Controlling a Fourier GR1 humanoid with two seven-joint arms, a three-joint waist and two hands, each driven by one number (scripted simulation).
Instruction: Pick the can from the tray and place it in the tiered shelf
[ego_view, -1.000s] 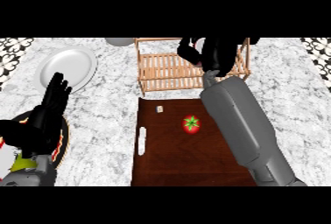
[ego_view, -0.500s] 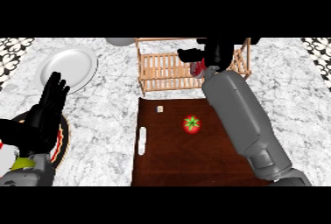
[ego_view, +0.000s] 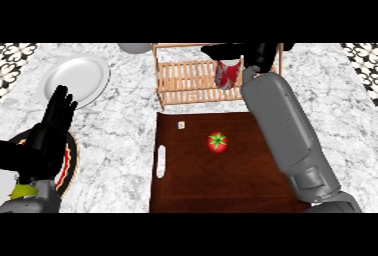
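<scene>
The red and silver can (ego_view: 227, 74) lies tilted on the slats of the wooden tiered shelf (ego_view: 184, 82) at the back of the counter. My right hand (ego_view: 247, 52) hovers just behind and above the can, fingers spread, with most of the can showing below it. My grey right forearm (ego_view: 284, 130) runs along the right side of the dark brown tray (ego_view: 221, 195). At the left edge my left hand (ego_view: 50, 131) rests open with its fingers up.
A red tomato (ego_view: 217, 142) and a small white piece (ego_view: 181, 125) lie on the tray. A white plate (ego_view: 74, 80) sits at the back left. A dark red-rimmed plate (ego_view: 68, 167) and a yellow-green thing (ego_view: 23, 190) lie by my left arm.
My right hand has drawn back toward the shelf's far side and spread, uncovering the can, which now rests on the slats. The left hand has not moved.
</scene>
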